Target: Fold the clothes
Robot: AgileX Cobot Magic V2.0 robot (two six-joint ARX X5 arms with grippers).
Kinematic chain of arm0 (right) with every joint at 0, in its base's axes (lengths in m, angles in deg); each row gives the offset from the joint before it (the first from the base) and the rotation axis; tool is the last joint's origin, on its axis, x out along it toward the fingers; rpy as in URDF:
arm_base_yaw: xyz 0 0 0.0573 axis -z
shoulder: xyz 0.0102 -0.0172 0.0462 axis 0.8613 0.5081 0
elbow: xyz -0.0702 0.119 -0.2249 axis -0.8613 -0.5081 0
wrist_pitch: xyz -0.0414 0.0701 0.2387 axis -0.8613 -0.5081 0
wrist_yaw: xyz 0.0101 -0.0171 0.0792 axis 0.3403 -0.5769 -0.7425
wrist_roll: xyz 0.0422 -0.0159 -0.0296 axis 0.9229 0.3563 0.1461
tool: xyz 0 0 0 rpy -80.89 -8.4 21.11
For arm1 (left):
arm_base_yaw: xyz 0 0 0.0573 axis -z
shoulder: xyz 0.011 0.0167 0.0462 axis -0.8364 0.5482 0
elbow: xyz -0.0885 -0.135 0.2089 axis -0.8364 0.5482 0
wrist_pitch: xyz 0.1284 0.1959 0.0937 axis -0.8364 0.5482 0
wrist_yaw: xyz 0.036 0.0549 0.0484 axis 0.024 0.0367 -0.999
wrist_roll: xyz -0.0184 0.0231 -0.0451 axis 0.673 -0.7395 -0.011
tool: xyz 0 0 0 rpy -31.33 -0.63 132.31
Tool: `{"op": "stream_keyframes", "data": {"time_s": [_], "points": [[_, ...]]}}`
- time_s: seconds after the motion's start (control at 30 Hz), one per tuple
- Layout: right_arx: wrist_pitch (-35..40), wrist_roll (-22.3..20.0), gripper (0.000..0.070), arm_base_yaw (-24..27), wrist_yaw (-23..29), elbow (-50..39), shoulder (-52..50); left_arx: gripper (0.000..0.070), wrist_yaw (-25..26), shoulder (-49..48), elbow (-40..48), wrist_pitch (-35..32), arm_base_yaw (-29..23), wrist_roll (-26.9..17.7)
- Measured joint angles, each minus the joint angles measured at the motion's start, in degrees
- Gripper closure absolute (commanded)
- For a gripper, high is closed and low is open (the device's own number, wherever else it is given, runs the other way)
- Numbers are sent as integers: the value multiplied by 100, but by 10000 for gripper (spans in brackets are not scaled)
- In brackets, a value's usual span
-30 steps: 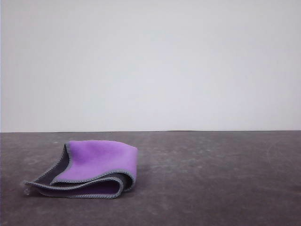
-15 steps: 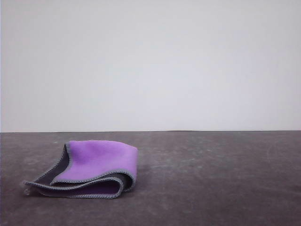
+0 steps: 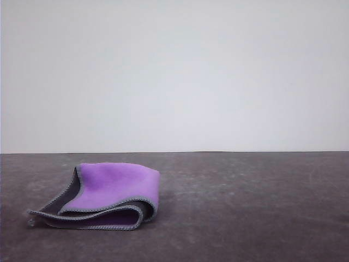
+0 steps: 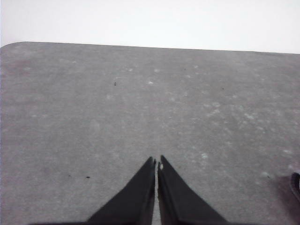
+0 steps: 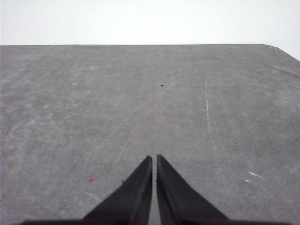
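The clothes (image 3: 109, 194) are a small soft cloth lying folded on the left part of the dark grey table (image 3: 245, 207) in the front view, purple side up, with dark grey layers and grey stitched edging at its front. A dark sliver of it (image 4: 296, 185) may be what touches the left wrist view's edge. My left gripper (image 4: 156, 161) is shut with nothing between its black fingers, above bare table. Over another bare stretch, my right gripper (image 5: 154, 158) is also shut and holds nothing.
A plain white wall (image 3: 174, 76) rises behind the table's far edge. The table's rounded corners (image 5: 281, 49) appear in both wrist views. The tabletop to the right of the cloth is bare, scuffed surface.
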Motion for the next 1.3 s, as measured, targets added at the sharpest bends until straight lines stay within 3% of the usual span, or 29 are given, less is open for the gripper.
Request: {"op": "stream_keyframes", "data": {"time_s": [1.3], "points": [[0,0,685,0,0,0,0,700,0,0,0,0,0,0]]}}
